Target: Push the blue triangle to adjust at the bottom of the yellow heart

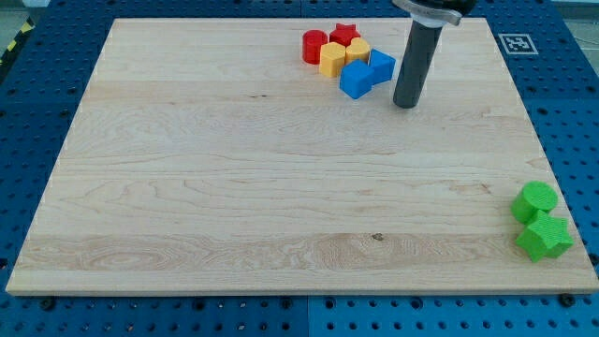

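A cluster of blocks sits near the view's top, right of centre. A blue triangle (382, 65) lies at the cluster's right edge, touching a blue cube (356, 80) to its lower left. A yellow heart (358, 50) sits just up-left of the triangle, next to a second yellow block (333, 58) whose shape I cannot make out. My tip (404, 105) rests on the board just right of and slightly below the blue triangle, a small gap apart from it. The rod's shaft rises toward the view's top edge.
A red cylinder (314, 46) and a red star (344, 35) sit at the cluster's upper left. A green cylinder (534, 199) and a green star (543, 238) lie at the board's (234, 187) lower right edge. A marker tag (516, 43) is off the board at top right.
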`<state>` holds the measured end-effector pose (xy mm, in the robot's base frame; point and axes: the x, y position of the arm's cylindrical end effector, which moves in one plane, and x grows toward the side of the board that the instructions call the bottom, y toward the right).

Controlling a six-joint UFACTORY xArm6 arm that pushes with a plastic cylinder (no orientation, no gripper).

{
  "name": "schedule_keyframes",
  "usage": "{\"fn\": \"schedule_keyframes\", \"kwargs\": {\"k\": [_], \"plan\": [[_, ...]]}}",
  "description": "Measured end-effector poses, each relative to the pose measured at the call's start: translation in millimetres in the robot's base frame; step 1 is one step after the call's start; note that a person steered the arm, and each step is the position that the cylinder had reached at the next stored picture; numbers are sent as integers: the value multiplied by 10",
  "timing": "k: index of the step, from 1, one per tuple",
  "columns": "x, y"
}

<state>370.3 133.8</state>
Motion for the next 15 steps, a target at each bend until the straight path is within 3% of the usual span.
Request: {"fn": "schedule_keyframes", "kwargs": {"k": [5,7,8,9,12,15], "plan": [[-176,-555],[92,-172],[-50,306],[-232,352],[-222,197],[2,133]]}}
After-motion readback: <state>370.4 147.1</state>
